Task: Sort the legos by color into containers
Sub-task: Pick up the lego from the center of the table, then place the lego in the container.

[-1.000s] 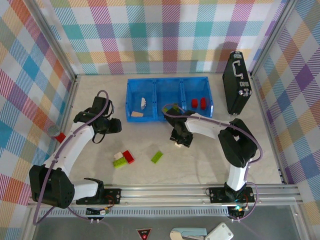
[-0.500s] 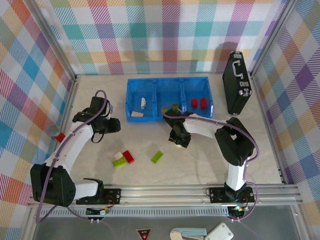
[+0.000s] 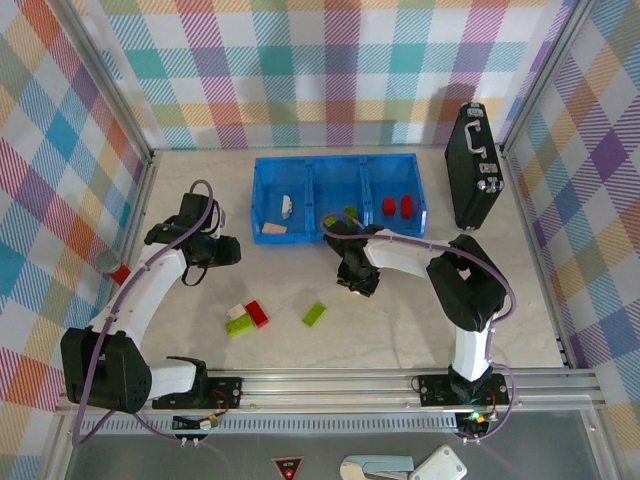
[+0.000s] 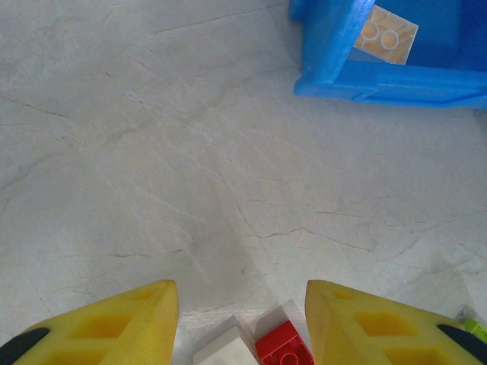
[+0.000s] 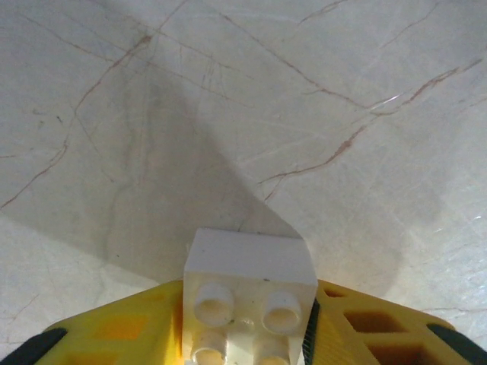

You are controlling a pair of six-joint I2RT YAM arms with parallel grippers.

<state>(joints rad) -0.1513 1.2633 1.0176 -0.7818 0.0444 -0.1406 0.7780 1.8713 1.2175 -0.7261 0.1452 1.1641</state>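
My right gripper (image 3: 352, 284) hangs low over the table, just in front of the blue tray (image 3: 335, 162), and is closing on a cream-white lego (image 5: 251, 283) between its yellow fingers (image 5: 129, 323). My left gripper (image 3: 226, 252) stands open left of the tray with nothing in it. Between its fingertips (image 4: 114, 315) show a white lego (image 4: 225, 352) and a red lego (image 4: 284, 347) lying on the table. The left container holds a white lego and a tan lego, the middle one a green lego (image 3: 346, 213), the right one two red legos (image 3: 397, 206). A loose green lego (image 3: 314, 313) lies mid-table.
A black case (image 3: 472, 165) stands upright to the right of the tray. A white, red and green cluster (image 3: 246, 317) lies front left. A small red piece (image 3: 120, 273) sits against the left wall. Rails border the near edge.
My right gripper has been closing on the white lego. The left arm has barely moved.
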